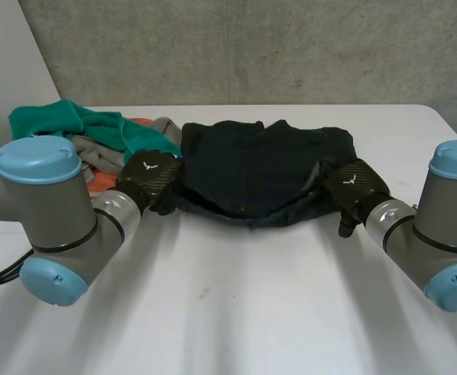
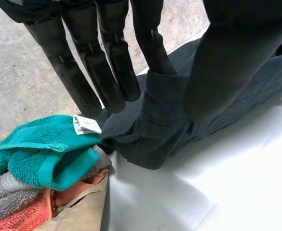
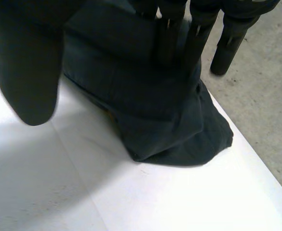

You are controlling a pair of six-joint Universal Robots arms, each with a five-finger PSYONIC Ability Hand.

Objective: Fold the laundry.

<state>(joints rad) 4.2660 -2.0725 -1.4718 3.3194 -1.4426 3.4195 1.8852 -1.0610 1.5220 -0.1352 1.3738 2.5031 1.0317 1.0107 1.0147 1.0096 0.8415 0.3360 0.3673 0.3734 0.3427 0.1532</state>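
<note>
A dark navy garment (image 1: pixel 259 164) lies bunched across the middle of the white table (image 1: pixel 236 297). My left hand (image 1: pixel 154 176) is at its left edge. In the left wrist view one straight finger of that hand (image 2: pixel 107 62) goes behind a folded cuff of the garment (image 2: pixel 150 130) and the thumb lies over it, pinching the cloth; the other fingers stick out free. My right hand (image 1: pixel 353 187) is at the garment's right edge. In the right wrist view its straight fingers (image 3: pixel 227 48) rest against the cloth (image 3: pixel 169 120), with the thumb held apart over the table.
A pile of towels sits at the back left, next to my left hand: a teal towel (image 1: pixel 80 125) (image 2: pixel 39 149) on top, with grey (image 1: pixel 95 148) and orange (image 1: pixel 103 183) ones below. A concrete wall stands behind the table.
</note>
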